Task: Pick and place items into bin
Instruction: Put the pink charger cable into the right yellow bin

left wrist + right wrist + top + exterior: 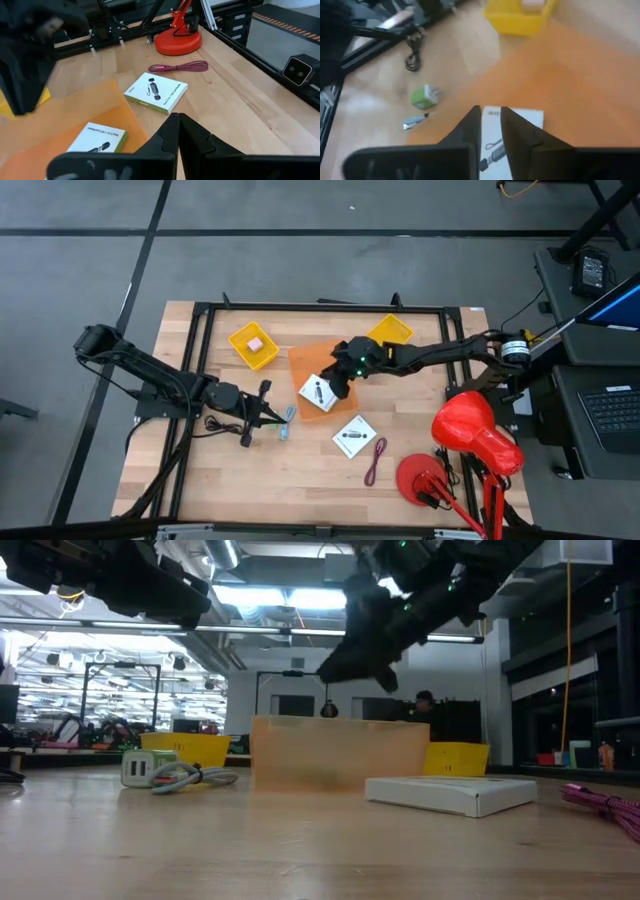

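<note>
An orange bin (308, 360) stands mid-table with a white card (318, 393) lying at its near side. My right gripper (491, 117) hovers above that card (520, 120), its fingers a narrow gap apart with nothing between them. A second white card (353, 435) lies flat on the table beside a dark-red cord (376, 460). My left gripper (272, 417) waits shut at the left. A green cube (281, 433), a blue-grey coiled cable and a black cord (222, 425) lie close to it. A pink block (256, 343) sits in a yellow bin (243, 338).
A second yellow bin (390, 330) stands behind the orange one. A red desk lamp (470, 430) with a round base (420, 478) takes up the near right corner. A black frame (200, 360) runs around the table. Bare wood lies between the cards and the near edge.
</note>
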